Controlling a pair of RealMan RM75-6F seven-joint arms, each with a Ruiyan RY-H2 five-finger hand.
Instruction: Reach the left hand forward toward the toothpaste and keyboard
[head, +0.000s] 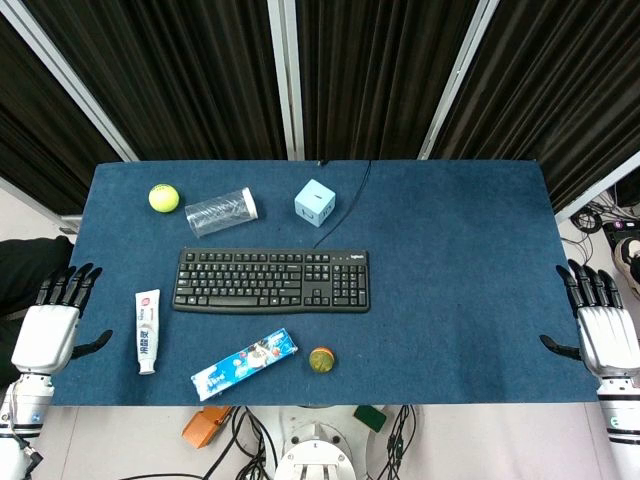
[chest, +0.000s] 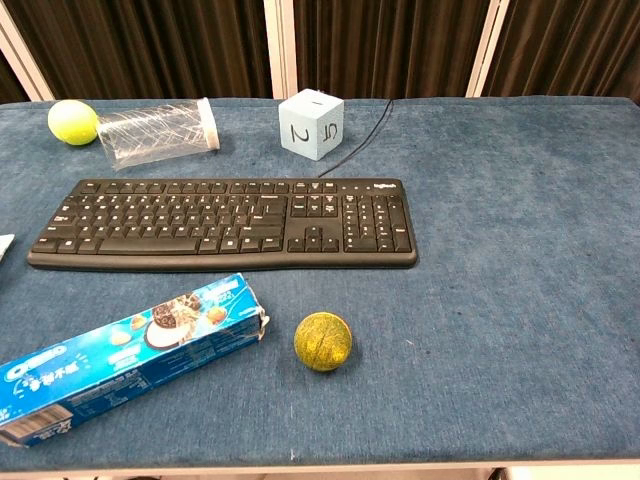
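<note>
A white toothpaste tube (head: 148, 330) lies lengthwise on the blue table, left of the black keyboard (head: 271, 280); only its corner (chest: 4, 246) shows at the chest view's left edge. The keyboard (chest: 225, 222) sits mid-table. My left hand (head: 52, 322) hovers at the table's left edge, fingers spread and empty, a short way left of the toothpaste. My right hand (head: 602, 324) rests at the right edge, fingers apart, holding nothing. Neither hand shows in the chest view.
A blue cookie box (head: 244, 363) and a small yellow-green ball (head: 321, 360) lie near the front edge. Behind the keyboard are a tennis ball (head: 164, 198), a clear plastic cup on its side (head: 221, 212) and a pale blue cube (head: 314, 202).
</note>
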